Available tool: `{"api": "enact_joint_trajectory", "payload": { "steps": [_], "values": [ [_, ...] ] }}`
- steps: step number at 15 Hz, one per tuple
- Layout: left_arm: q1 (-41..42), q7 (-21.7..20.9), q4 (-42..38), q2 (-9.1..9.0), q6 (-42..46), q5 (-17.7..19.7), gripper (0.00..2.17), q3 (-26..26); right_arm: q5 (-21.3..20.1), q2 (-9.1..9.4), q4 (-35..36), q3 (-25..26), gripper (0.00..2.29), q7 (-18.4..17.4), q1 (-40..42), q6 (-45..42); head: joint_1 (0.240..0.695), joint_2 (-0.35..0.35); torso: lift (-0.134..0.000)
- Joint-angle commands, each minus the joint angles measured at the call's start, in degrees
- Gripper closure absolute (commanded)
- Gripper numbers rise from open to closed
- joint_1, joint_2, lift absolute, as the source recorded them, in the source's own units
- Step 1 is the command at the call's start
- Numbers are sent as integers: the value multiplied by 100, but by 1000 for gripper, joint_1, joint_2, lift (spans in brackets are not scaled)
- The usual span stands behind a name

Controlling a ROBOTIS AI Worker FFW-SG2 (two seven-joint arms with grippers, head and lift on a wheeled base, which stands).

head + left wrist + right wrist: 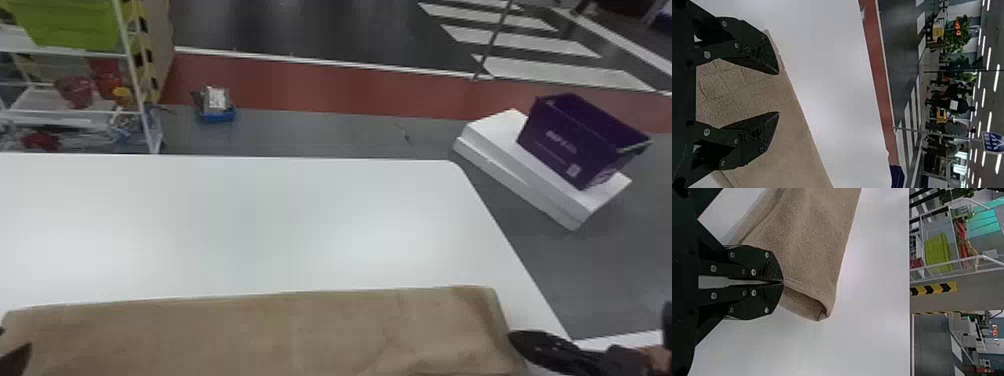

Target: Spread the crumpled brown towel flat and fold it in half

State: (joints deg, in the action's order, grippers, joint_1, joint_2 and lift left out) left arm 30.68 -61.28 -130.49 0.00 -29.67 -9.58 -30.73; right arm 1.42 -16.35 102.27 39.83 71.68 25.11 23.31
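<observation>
On my left, the left gripper has its two fingers partly open above the towel's left end, with cloth beneath them but nothing pinched. From there the brown towel runs across to the right gripper, lying mostly smooth on the worktop, its far edge just beyond both grippers. At the right end, the right gripper has its fingers drawn together on the side edge, a nip of cloth apparently between the tips; just beside them the layers gape at the corner.

I expect this cloth to be light, limp and grippy rather than slippery, with no risk of breaking, though a one-sided pull would skew it. I'd take the left end by its edge, level with the right gripper's hold, catching every layer before drawing it straight.
</observation>
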Motion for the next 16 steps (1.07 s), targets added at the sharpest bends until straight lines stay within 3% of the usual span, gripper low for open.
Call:
{"api": "enact_joint_trajectory", "payload": {
  "steps": [1, 4, 7, 9, 12, 16],
  "values": [
    [17, -7, -47, -15, 0, 9, 620, -38, 96, 17, 118, 156, 1298, 65, 38, 91, 695, -211, -124],
    [69, -7, -108, -15, 0, 26, 620, -82, 333, -9, 224, 438, 1298, 153, 47, 267, 695, -217, -124],
    [105, -15, -117, -15, 0, 35, 620, -65, 263, -27, 171, 332, 1214, 100, 55, 197, 695, -232, -124],
    [148, -15, -170, -15, 0, 35, 620, -65, 201, 53, 153, 253, 22, -23, 99, -190, 695, -236, -124],
    [289, -42, -355, -15, 0, 167, 620, -117, 271, 70, 162, 402, 29, -163, 108, -296, 695, -231, -124],
    [474, -7, -478, -15, 70, 369, 620, -117, 1054, 211, 39, 983, 49, -269, 126, -1139, 695, -286, -124]
  ]
}}
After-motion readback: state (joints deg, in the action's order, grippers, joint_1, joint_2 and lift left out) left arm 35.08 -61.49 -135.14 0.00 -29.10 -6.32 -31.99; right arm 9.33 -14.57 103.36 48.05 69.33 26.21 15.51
